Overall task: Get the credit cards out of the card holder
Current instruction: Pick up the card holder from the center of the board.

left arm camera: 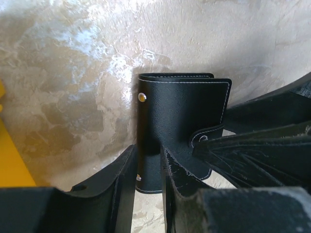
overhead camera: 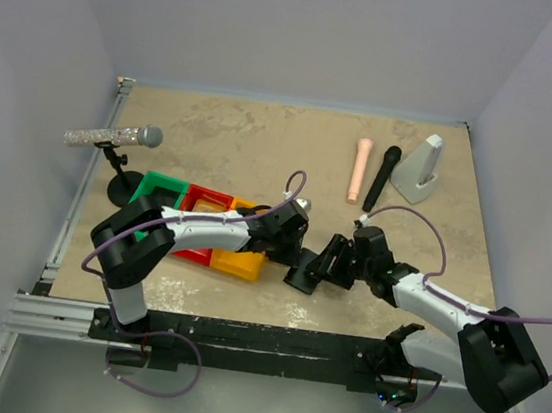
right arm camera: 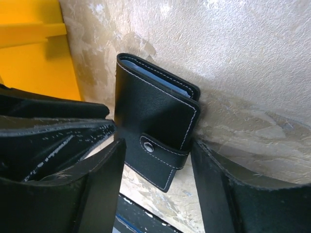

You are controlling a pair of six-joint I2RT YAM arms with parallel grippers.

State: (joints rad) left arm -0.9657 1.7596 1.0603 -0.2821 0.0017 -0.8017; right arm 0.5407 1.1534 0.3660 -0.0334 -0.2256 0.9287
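Looking at the card holder (left arm camera: 180, 121), snapped closed, on the table (right arm camera: 243, 58) just beside the yellow bin (right arm camera: 39, 53). Not yet pinched along one edge by the left gripper (left arm camera: 148, 150), fingers part open. Straddled by the right gripper (right arm camera: 158, 145), fingers spread apart.

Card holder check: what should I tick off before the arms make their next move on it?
1. Left claw grips the card holder: not yet, its fingers are part open at the spine edge.
2. Snap tab undone: not ok, it is fastened.
3. Right claw astride the card holder: ok; whether it clamps, cannot tell.
4. Credit cards exposed: not ok, only a pale blue inner edge shows.
5. Clear of the yellow bin: ok, they sit apart.
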